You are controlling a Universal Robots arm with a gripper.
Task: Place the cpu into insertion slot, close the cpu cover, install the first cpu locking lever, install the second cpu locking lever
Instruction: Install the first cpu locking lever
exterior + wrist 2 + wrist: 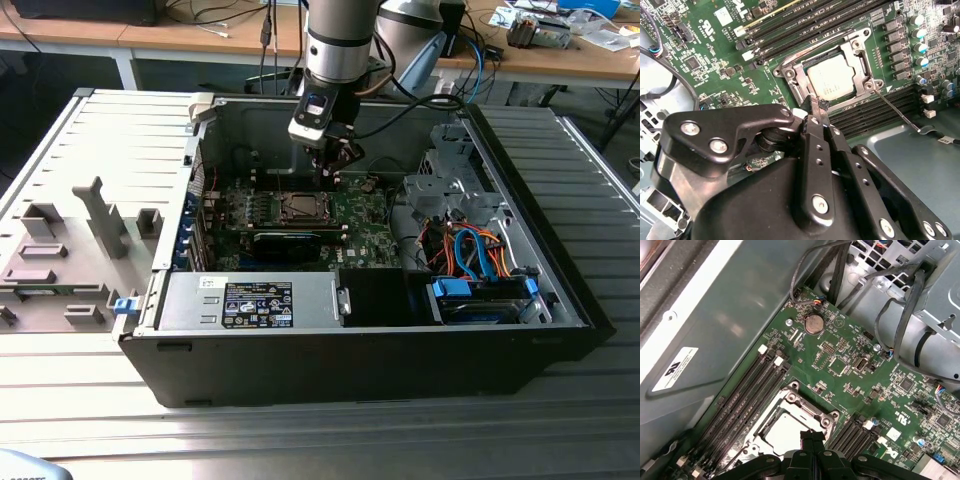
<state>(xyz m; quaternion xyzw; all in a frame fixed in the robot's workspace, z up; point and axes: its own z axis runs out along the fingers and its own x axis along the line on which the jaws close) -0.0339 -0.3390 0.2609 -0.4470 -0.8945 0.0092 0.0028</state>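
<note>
Gripper (816,106) closest to the lens in the second wrist view, black linkage across the foreground. Fingers pressed together, no gap between them; nothing seen in their hold. Tips just beside the near edge of the slot (789,74); contact not determinable. Cpu (832,80) seated in the slot, silver top showing through the window of the cover (862,62). Cover lying down around the cpu, as far as can be judged. Cpu straight ahead of the fingertips, just past them. Thin lever (897,111) off the slot's far corner, long axis slanting away from the slot across the memory slots (855,116), well to one side of the tips. Judged free, not latched.

First wrist view: gripper (812,434) with fingers together as above. Cpu (785,432) right at the tips, cover (807,407) framing it on the green board (850,365).

Exterior view: arm (340,40) reaching down into the open case (560,290), gripper (335,170) low over the board. Slot (300,207) below the gripper, slightly toward the exterior view's left and nearer the camera. Power supply (250,300) along the case's near side, well apart from the work.

Placement and cover steps judged complete; lever steps judged outstanding.
</note>
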